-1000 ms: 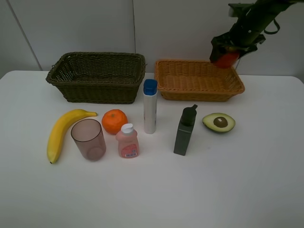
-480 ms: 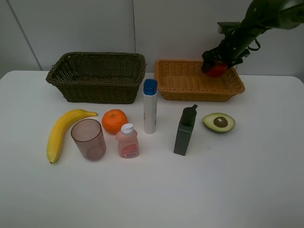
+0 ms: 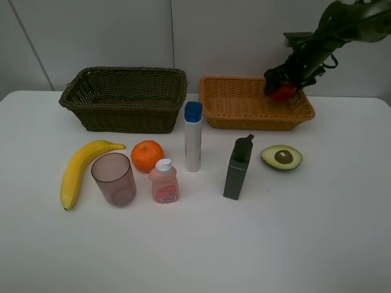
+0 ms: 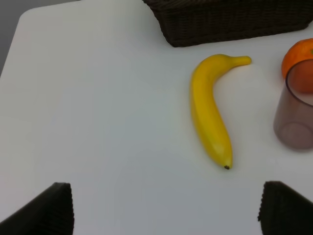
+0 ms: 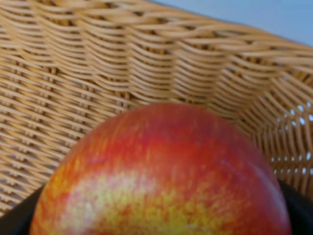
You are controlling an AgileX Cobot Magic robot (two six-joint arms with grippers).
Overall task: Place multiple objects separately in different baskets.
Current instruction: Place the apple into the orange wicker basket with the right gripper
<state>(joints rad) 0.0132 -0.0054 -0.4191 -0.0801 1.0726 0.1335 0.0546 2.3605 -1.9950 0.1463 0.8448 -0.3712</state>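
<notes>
My right gripper (image 3: 282, 85) is shut on the red apple (image 3: 283, 92) and holds it low inside the orange-tan basket (image 3: 244, 116), near its far right corner. The apple (image 5: 161, 171) fills the right wrist view against the basket's weave (image 5: 73, 73). My left gripper (image 4: 166, 215) is open and empty above the table near the banana (image 4: 208, 112). In the exterior high view the banana (image 3: 78, 171), pinkish cup (image 3: 113, 179), orange (image 3: 147, 155), pink bottle (image 3: 164, 182), blue-capped tube (image 3: 193, 137), dark green bottle (image 3: 237, 167) and avocado half (image 3: 281, 157) lie on the table. The dark basket (image 3: 125, 101) holds nothing.
The white table (image 3: 244, 244) runs from the baskets at the back to the front edge. A grey wall stands behind the baskets. The cup (image 4: 296, 110) and orange (image 4: 298, 56) show beside the banana in the left wrist view.
My right gripper has carried the apple down from above the orange-tan basket's right rim into the basket. The left arm and the table objects have not moved.
</notes>
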